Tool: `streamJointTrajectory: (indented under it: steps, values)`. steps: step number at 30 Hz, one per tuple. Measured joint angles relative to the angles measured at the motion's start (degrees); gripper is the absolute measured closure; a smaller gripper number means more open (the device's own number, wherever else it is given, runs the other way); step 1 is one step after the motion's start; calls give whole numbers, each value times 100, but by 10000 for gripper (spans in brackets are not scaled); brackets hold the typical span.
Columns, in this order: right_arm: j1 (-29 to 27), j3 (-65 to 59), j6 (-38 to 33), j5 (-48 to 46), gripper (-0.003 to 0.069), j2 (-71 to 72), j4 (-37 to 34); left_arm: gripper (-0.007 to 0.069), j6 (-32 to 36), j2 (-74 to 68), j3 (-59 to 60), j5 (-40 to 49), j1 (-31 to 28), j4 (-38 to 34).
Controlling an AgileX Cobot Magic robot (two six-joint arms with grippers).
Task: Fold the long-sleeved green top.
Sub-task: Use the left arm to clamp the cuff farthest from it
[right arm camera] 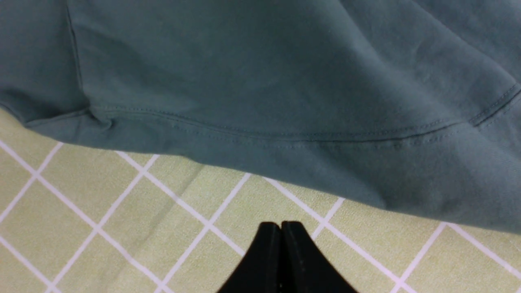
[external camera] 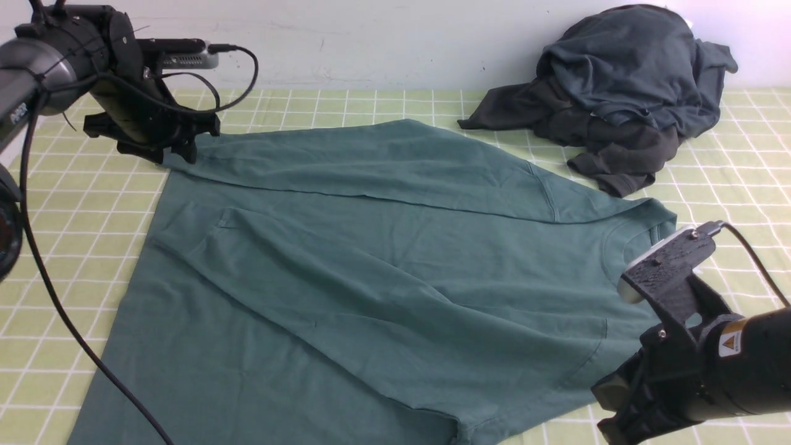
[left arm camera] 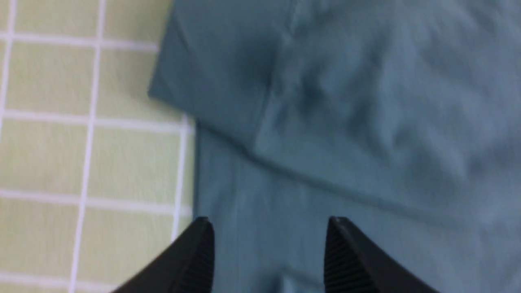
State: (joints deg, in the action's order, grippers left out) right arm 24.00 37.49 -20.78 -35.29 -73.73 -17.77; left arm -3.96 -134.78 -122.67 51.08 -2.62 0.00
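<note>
Left gripper [left arm camera: 270,248]: the jaws are standing wide apart, with nothing clamped between the ribbed fingertips [left arm camera: 340,244]. The tool is hanging over the far left corner of the green long-sleeved top [external camera: 371,278], above the end of a folded-in sleeve [external camera: 371,167]. The left wrist view is blurring, but the fingertips are not touching the fabric.

Right gripper [right arm camera: 281,230]: the jaws are pressing tip to tip and are carrying nothing. The tool is hovering over bare tablecloth [external camera: 62,204], just beside the near edge of the top, close to a stitched seam. In the front view this arm is occupying the near right corner, with its wrist camera covering part of the collar [external camera: 662,221].

Workpiece: the top is lying flat across the middle of the table, collar pointing to the right and hem to the left. Both sleeves are lying folded over the body. The far sleeve is running along the far edge from the right shoulder to the left corner. The near sleeve [external camera: 321,278] is crossing the body diagonally, ending on the left half.

Surroundings: the tablecloth is showing a yellow-green field with a white grid. A pile of dark garments [external camera: 630,80] is sitting at the far right against the wall, near the top's far shoulder. A black cable [external camera: 55,296] is trailing from the left arm across the near left of the table.
</note>
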Motion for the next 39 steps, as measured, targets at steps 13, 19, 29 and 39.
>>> streamJointTrajectory:
  steps: [13, 19, 29, 39]
  values:
    - [0, 0, 0, 199, 673, -154, 0, 291, -1852, -972, -453, -1414, -262, 830]
    - [0, 0, 0, 222, 673, -484, 0, 583, -1690, -972, -471, -1642, -262, 643]
    - [0, 0, 0, 270, 673, -571, 0, 529, -464, -972, -830, -925, -262, 0]
    - [0, 0, 0, 290, 673, -571, 0, 274, -361, -1339, -848, -1512, -262, 267]
